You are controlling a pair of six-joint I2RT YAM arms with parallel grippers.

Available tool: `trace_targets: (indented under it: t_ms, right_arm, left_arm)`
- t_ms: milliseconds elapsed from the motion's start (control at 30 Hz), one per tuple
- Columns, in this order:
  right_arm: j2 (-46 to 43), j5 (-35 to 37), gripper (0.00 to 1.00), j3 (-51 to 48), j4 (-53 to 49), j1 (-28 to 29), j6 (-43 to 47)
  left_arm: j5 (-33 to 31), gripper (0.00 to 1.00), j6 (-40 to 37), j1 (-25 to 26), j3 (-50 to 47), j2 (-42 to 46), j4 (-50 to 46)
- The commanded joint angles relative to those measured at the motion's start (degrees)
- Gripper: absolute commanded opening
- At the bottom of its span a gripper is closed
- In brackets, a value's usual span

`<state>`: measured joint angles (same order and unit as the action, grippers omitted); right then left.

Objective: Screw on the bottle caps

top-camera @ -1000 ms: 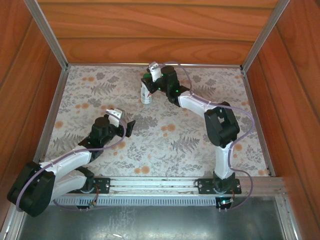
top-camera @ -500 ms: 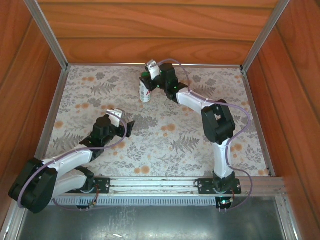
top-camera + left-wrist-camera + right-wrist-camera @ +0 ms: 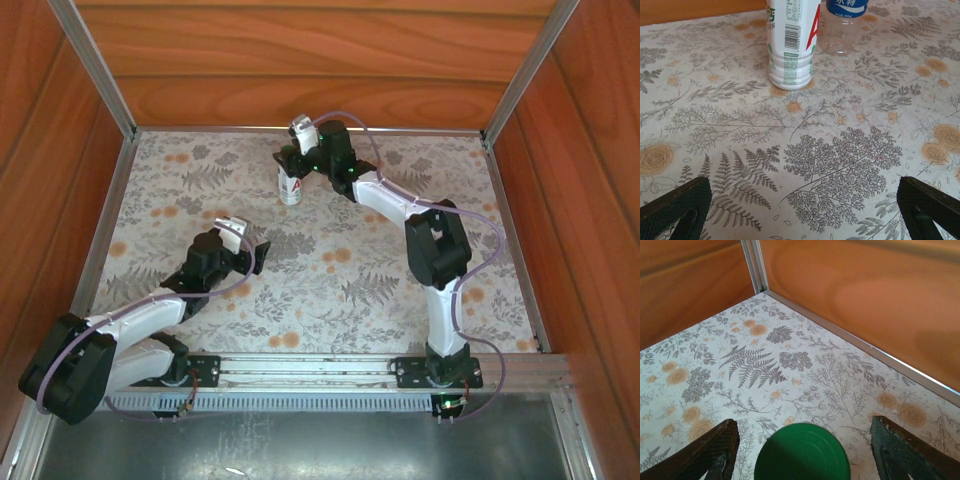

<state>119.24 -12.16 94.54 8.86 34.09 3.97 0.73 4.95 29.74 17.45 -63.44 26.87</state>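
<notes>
As left tool [image 3: 802, 192] gapes toward white bottle [image 3: 790, 50], right tool [image 3: 803, 432] gapes around green cap [image 3: 801, 457].

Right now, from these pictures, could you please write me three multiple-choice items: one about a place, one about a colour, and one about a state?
1. Where is the green cap?
A. Between the fingers of the right gripper.
B. In a bowl.
C. On a shelf.

2. What colour is the label of the clear bottle?
A. Red.
B. Blue.
C. Yellow.

3. How is the left gripper?
A. Shut on a cap.
B. Shut on a bottle.
C. Open, with nothing between its fingers.

Answers:
1 A: the right wrist view shows the cap between both fingers, with a gap on each side.
2 B: the left wrist view shows a blue band around the bottle.
3 C: its fingers stand wide apart over bare tablecloth.
</notes>
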Motion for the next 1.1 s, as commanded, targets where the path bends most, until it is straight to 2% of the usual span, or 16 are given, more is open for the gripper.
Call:
trace_targets:
  t_ms: [0,167,333,533,667,733,900,1067]
  right_arm:
    - [-5.85,0.34,0.76,-2.53,0.76,-0.25,-0.70]
    - [-13.34,2.32,0.82,-9.19,0.55,-0.26,0.15]
    - [-24.82,8.33,0.86,-22.08,3.07,-0.58,1.40]
    - [-39.63,24.09,0.90,-43.39,9.36,-2.23,3.35]
    - [-47.68,30.85,0.90,-55.36,11.62,-5.47,3.06]
    - [-51.32,33.09,0.96,-61.22,13.79,-7.52,2.91]
    - [-55.96,34.95,0.96,-73.28,23.45,-14.17,2.53]
    - [-52.20,31.96,0.97,-78.27,31.68,-21.51,0.70]
  left_arm:
    - [-1.03,1.00,-2.43,-0.21,2.51,-0.02,-1.00]
    - [-4.08,1.00,-8.35,-1.06,4.36,1.19,-1.31]
    - [-5.70,1.00,-10.34,-7.52,6.29,0.58,-1.30]
    - [-6.17,1.00,-11.77,-16.91,6.85,-2.78,0.23]
    - [-7.71,1.00,-9.39,-21.59,4.20,-6.51,7.69]
    - [-10.77,1.00,-9.47,-22.64,3.46,-8.54,10.02]
    - [-12.97,1.00,-6.79,-26.03,2.82,-14.98,17.25]
    - [-12.17,1.00,-2.17,-29.73,4.80,-25.16,22.49]
